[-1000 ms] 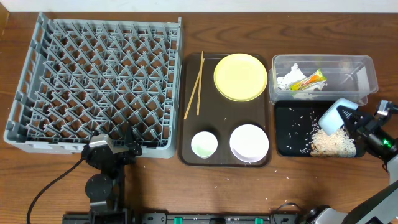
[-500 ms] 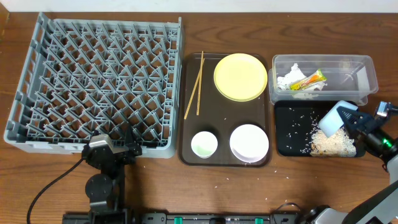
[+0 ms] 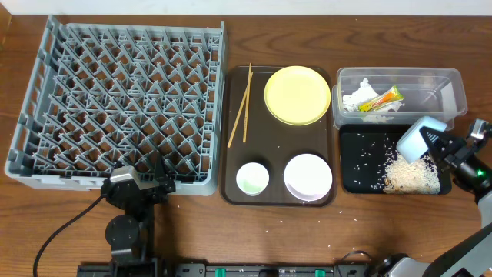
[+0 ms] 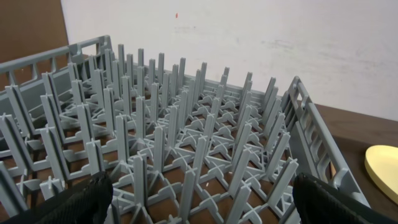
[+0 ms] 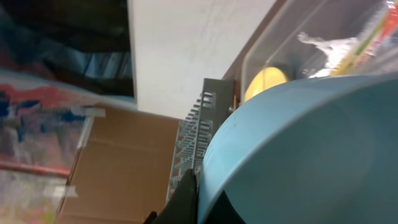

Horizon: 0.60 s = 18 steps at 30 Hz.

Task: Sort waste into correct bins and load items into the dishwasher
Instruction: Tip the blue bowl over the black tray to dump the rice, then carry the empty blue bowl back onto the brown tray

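From above, the right tool (image 3: 440, 146) is clamped on the rim of the blue bowl (image 3: 420, 137), which is tipped over the black tray (image 3: 355, 181). A heap of rice (image 3: 411, 177) lies just beneath. Beyond the tool sits the tub (image 3: 442, 92), holding the tissue (image 3: 357, 98) and wrapper (image 3: 382, 98). Well to its left, the brown tray (image 3: 269, 146) carries the plate (image 3: 297, 94), chopsticks (image 3: 242, 108), cup (image 3: 252, 178) and white bowl (image 3: 308, 177). The left tool (image 3: 160, 178) hovers at the near edge of the rack (image 3: 123, 92), above the table (image 3: 231, 231).

On the left wrist camera, the left tool (image 4: 199, 199) has its fingers (image 4: 87, 199) wide apart and holds nothing. The rack (image 4: 186, 124) is straight ahead.

On the right wrist camera, the blue bowl (image 5: 298, 155) fills the view against one finger (image 5: 186, 199).
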{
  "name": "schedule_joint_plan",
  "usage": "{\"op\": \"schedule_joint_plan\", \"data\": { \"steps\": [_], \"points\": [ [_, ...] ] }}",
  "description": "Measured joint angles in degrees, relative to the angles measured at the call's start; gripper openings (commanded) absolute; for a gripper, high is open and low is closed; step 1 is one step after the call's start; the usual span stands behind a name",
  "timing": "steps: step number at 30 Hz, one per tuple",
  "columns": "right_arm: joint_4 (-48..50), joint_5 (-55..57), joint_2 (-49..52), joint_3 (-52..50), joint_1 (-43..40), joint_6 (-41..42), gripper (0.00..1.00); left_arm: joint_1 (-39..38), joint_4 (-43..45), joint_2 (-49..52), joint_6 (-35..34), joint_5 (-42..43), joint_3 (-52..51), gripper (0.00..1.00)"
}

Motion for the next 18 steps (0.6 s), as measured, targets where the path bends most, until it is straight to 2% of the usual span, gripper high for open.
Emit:
{"op": "schedule_joint_plan", "data": {
  "steps": [3, 6, 12, 18],
  "points": [
    [3.82, -0.42, -0.74, -0.04, 1.57, 1.75, 0.02, 0.0, 0.0, 0.0, 0.0, 0.0, 0.0, 0.93],
    [11.96, 0.2, -4.87, 0.0, 6.62, 6.8, 0.02, 0.0, 0.0, 0.0, 0.0, 0.0, 0.0, 0.93],
    [33.55, 5.09, -12.07, 4.5, 22.16, 22.56, 0.02, -0.02, 0.0, 0.0, 0.04, 0.0, 0.0, 0.93],
    [34.6, 10.45, -11.41, 12.22, 35.12, 29.49, 0.02, 0.0, 0.0, 0.0, 0.13, 0.02, 0.0, 0.93]
  ]
}}
